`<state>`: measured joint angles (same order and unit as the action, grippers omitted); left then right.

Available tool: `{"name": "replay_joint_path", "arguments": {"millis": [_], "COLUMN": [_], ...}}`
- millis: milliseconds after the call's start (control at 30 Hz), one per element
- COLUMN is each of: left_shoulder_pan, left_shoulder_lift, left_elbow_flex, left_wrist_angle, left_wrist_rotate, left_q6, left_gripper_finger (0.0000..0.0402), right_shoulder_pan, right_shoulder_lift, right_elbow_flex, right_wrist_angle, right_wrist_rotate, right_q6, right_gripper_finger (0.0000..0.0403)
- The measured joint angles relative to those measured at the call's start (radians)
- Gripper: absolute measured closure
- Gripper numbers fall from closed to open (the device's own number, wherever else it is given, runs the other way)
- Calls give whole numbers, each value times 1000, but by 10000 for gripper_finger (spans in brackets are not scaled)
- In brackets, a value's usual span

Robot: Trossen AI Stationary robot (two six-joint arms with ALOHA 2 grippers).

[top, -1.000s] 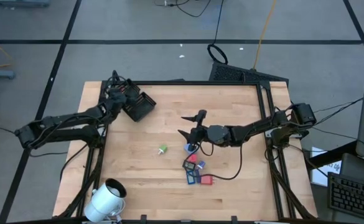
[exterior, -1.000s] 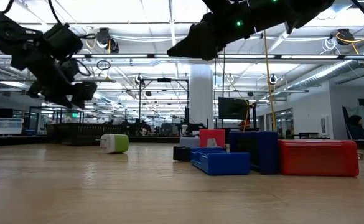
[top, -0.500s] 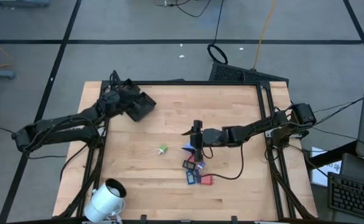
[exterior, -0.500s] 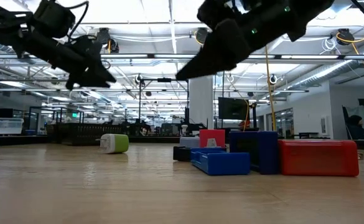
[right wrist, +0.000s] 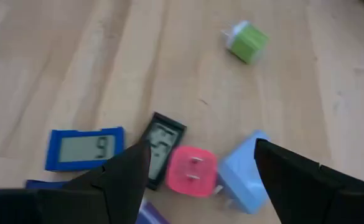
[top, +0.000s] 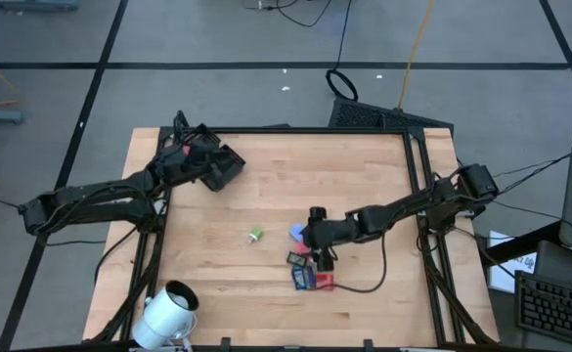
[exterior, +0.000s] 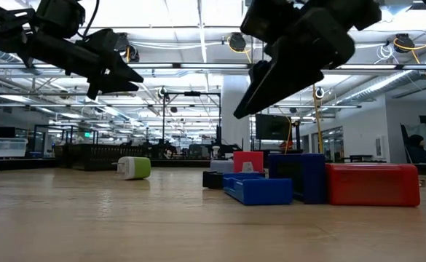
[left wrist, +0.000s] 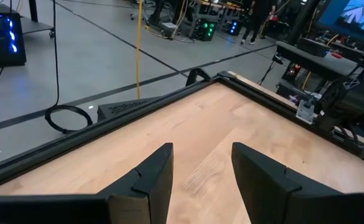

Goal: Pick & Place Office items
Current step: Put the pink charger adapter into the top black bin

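Note:
The office items lie in a loose cluster right of the table's middle: a light blue block (right wrist: 247, 177), a pink plug cube (right wrist: 193, 171), a small black display (right wrist: 163, 145), a blue display (right wrist: 85, 149) and a red box (exterior: 373, 183). A green-and-white bit (top: 256, 235) lies alone to their left. My right gripper (top: 312, 242) hangs open above the cluster, tilted down, its fingers standing apart over the pink cube and touching nothing. My left gripper (top: 227, 168) is open and empty, raised near the far left corner and pointing almost level across the table.
A large white cylinder (top: 168, 313) lies at the near left corner. A black frame (top: 310, 131) runs along the table's far edge, and cables lie on the floor beyond it. Bare wood lies between the green-and-white bit and the left arm.
My right gripper has come toward the near edge and down, rolling and tipping until it points down over the cluster. My left gripper has risen and tipped up from pointing steeply down to almost level. No item has moved.

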<state>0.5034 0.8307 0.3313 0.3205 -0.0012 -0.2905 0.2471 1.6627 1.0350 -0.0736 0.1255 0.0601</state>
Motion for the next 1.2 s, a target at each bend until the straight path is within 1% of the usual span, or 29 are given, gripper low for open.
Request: {"name": "replay_joint_path", "arguments": {"millis": [133, 233, 300, 533, 633, 767, 967, 1100, 1200], "left_shoulder_pan": [0, 0, 0, 0, 0, 0, 0, 0, 0], "left_shoulder_lift": [1, 1, 1, 1, 1, 1, 1, 1, 1], "left_elbow_flex": [0, 0, 0, 0, 0, 0, 0, 0, 0], "left_wrist_angle": [-1, -2, -2, -3, -2, -3, -4, -4, -4], "left_wrist_rotate": [0, 0, 0, -1, -13, -27, -27, -27, -27], "left_q6": [0, 0, 0, 0, 0, 0, 0, 0, 0], "left_gripper_finger": [240, 247, 251, 252, 254, 250, 243, 246, 252], "right_shoulder_pan": [20, 7, -6, -41, -57, -77, -90, -90, -86], "right_shoulder_lift": [29, 48, 61, 118, 124, 124, 124, 123, 123], "right_elbow_flex": [-2, 2, -1, -1, 0, 0, 0, 1, 1], "right_wrist_angle": [-17, 3, -14, 8, 21, 17, -20, -18, -9], "right_wrist_rotate": [27, 27, 23, -120, -128, -121, -100, -101, -103], "right_q6": [7, 12, 30, 29, 16, -22, -24, -52, -77], "right_gripper_finger": [126, 126, 126, 126, 130, 151, 203, 237, 253]}}
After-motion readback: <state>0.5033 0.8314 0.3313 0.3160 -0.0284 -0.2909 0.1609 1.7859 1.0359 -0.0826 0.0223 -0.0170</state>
